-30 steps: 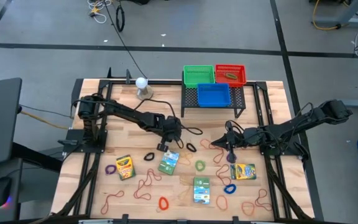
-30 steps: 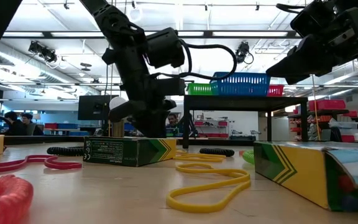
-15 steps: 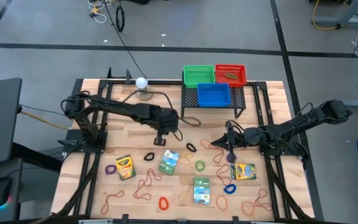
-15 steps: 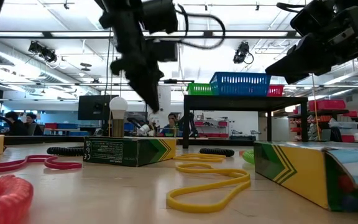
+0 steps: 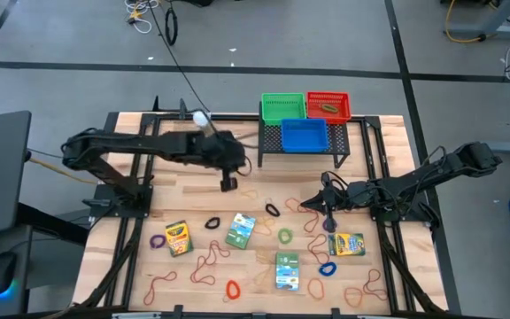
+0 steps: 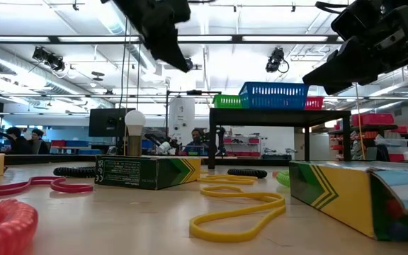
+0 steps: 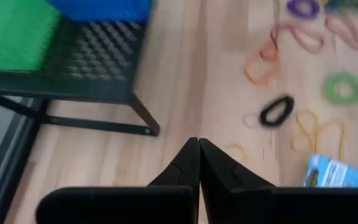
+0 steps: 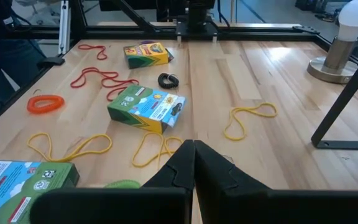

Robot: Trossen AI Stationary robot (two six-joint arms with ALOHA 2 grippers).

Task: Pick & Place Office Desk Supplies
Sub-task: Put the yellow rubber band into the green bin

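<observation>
My left gripper (image 5: 228, 182) is shut and holds nothing. It hangs high over the table's middle, near the black rack (image 5: 304, 146), and shows at the low view's top (image 6: 181, 64). My right gripper (image 5: 329, 219) is shut too and holds nothing, well above the table's right half. Crayon boxes (image 5: 239, 230) (image 5: 177, 237) (image 5: 287, 270) (image 5: 348, 244) lie flat on the wood. Among them lie reddish rubber bands (image 5: 206, 261) and black (image 5: 272, 211), green (image 5: 285, 236), purple (image 5: 157, 240) and blue (image 5: 327, 268) loops. The left wrist view looks down on the black loop (image 7: 276, 111).
The rack carries a green basket (image 5: 283, 107), a red basket (image 5: 328, 105) and a blue basket (image 5: 304, 135) at the far edge. A white ball on a stand (image 5: 204, 120) sits beside it, partly behind my left arm. Yellow bands (image 8: 250, 118) lie ahead of my right gripper.
My left gripper has risen well clear of the table from beside the green crayon box, moved toward the far edge and rolled about its own axis, staying shut. The box and the loops lie where they were.
</observation>
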